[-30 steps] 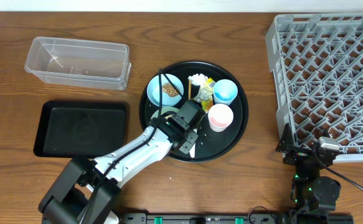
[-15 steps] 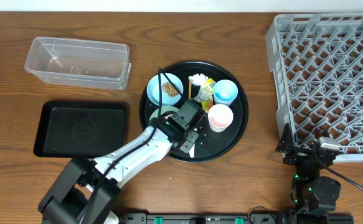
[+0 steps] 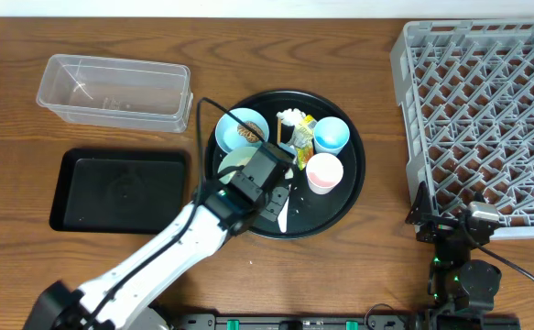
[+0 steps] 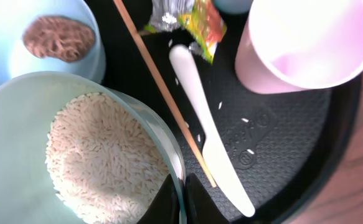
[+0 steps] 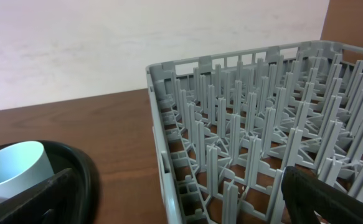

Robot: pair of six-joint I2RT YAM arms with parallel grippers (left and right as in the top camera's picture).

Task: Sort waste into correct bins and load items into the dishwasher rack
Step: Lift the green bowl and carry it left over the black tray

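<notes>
My left gripper (image 4: 182,200) is shut on the rim of the mint-white bowl (image 4: 19,143), which is full of white rice (image 4: 100,162); one finger is inside the rim and one outside. From above, the left gripper (image 3: 259,172) and the bowl (image 3: 234,161) sit over the round black tray (image 3: 344,209). The light-blue bowl (image 3: 234,124) holds a brown lump (image 4: 60,38). On the tray lie a chopstick (image 4: 159,90), a white knife (image 4: 206,134) and a yellow-green wrapper (image 4: 201,18), near a pink cup (image 3: 323,171), a blue cup (image 3: 331,135) and a tissue (image 3: 290,115). My right gripper (image 5: 187,208) stands open beside the grey rack (image 5: 249,130).
A clear tub (image 3: 115,92) stands at the back left, with a shallow black rectangular tray (image 3: 120,191) in front of it. The grey rack (image 3: 486,110) fills the right side. Stray rice grains (image 4: 246,119) dot the round tray.
My left arm has swung to a new pose. Its gripper has shifted a little left with the mint-white bowl's rim in it. The right arm has not moved.
</notes>
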